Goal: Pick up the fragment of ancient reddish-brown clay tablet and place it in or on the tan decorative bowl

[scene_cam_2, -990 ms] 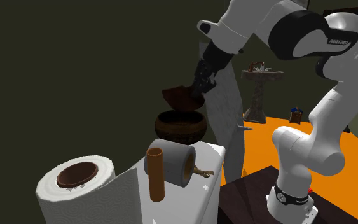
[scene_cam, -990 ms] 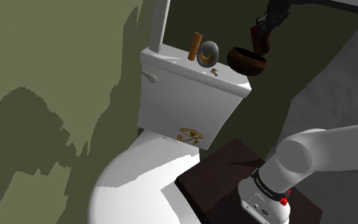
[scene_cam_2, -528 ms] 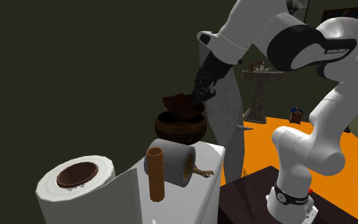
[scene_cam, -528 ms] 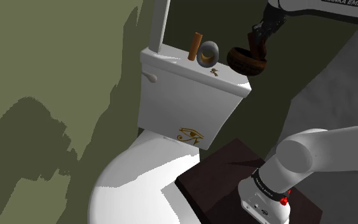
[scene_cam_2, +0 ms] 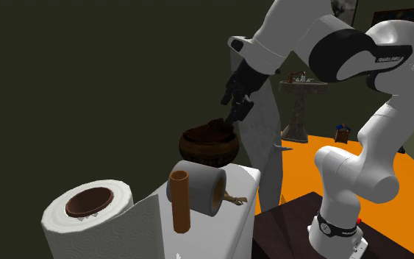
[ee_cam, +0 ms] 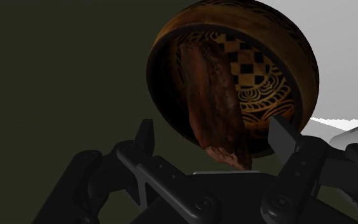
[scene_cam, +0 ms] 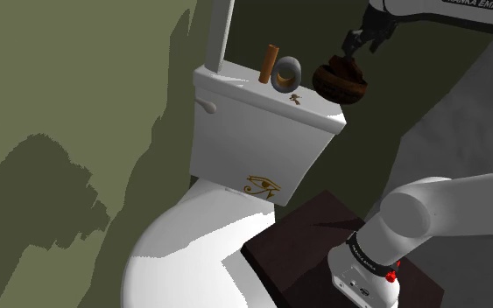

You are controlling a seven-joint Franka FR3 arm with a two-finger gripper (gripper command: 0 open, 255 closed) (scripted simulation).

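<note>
From my end the claw (ee_cam: pixel 213 132) is spread wide, hanging just above the bowl (scene_cam_2: pixel 209 151) at the shoulder view's right end of the toilet tank (scene_cam: pixel 262 131). The tablet (ee_cam: pixel 210 95) sits in the bowl, one end poking over the rim between the fingers (ee_cam: pixel 147 135). Pretty sure neither touches it, though the angle's tight. A grey roll (scene_cam_2: pixel 198 193) sits nearer on the tank.

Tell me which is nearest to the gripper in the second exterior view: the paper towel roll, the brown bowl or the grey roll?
1. Brown bowl, right under the gripper.
2. Grey roll, lower, in front of the bowl.
3. Paper towel roll, at that view's lower left.
</note>
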